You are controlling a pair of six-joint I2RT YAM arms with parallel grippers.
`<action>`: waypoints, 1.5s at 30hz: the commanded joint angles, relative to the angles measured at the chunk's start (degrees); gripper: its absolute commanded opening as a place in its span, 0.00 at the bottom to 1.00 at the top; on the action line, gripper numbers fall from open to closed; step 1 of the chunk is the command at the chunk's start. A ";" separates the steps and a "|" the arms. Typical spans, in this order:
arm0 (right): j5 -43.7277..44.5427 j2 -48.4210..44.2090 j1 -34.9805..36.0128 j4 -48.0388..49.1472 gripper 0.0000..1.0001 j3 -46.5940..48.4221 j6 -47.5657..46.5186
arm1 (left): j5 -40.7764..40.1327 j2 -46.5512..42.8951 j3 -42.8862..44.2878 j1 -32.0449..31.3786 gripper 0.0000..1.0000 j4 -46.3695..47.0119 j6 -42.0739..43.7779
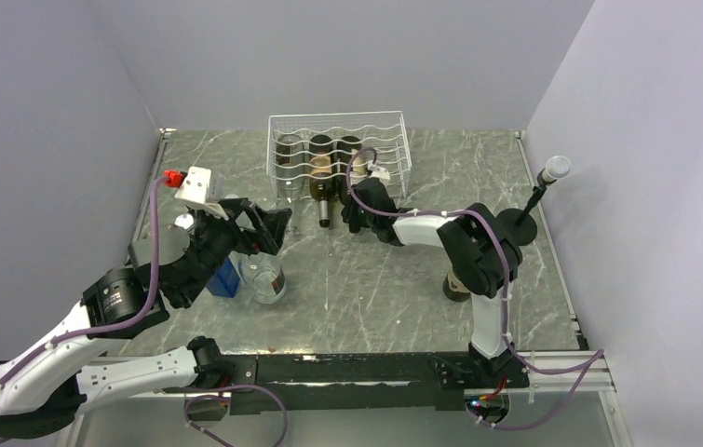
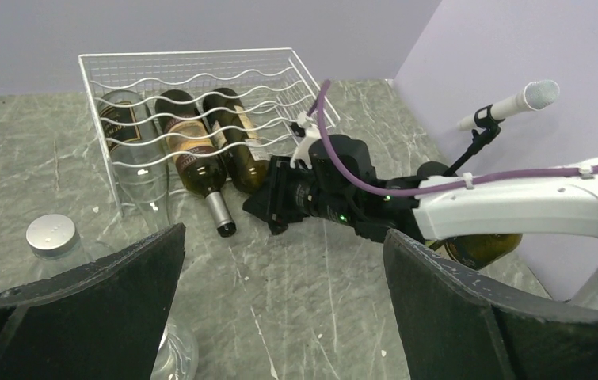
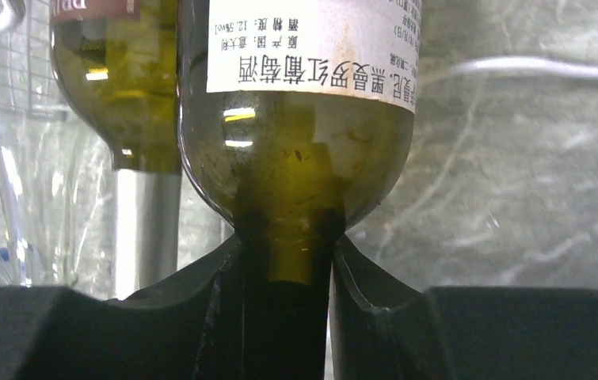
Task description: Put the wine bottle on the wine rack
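Clamped by the black fingers of the right gripper (image 3: 283, 265): the neck of a dark green glass wine bottle (image 3: 295, 158) with a white printed label, pinched from both sides just under the shoulder. Lying with the body inside the white wire wine rack (image 1: 338, 124), in the third cradle from the left, at the middle of the far edge of the grey marble-patterned worktop (image 1: 375, 289); pointing with the neck toward the near edge. Impossible to tell if fully settled in the wavy wires or partly carried by the grip.

Left gripper (image 1: 273, 231): spread wide, holding nothing, held near the left edge, close to a clear glass jar with a silver lid (image 2: 52, 234), well apart from the rack.

Probably the last part of the placing: to push in a little more, then to let go and to pull back.

Possible troubles from here:
Letting go before full rest in the cradle: a drop onto the wires, then rolling or sliding out forward.
Pushing too hard: a shift of the light rack toward the far wall, together with all bottles in it.
Moving sideways to the left: a knock against the grey foil neck of the second green glass bottle with a cream label (image 2: 188, 158), lying just beside.
Smooth glass, narrow contact: a possible twist or slip of the neck in the grip.
Pulling back without care for the elbow: a hit on the olive-green bottle (image 1: 456, 289), partly hidden behind the right arm, toward the near right corner.
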 commanded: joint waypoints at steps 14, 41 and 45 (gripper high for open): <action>-4.40 5.92 -4.44 -0.44 0.49 16.02 3.93 | 4.05 -1.05 1.27 -0.25 0.99 -1.80 -3.04; 16.64 -20.75 -0.53 -32.57 1.00 20.49 -17.77 | 5.11 -2.41 -1.06 -0.19 0.99 -1.62 -3.72; 21.94 -31.95 -0.23 -42.59 1.00 20.09 -20.79 | 6.94 -3.22 -3.73 -0.21 0.99 2.16 -3.27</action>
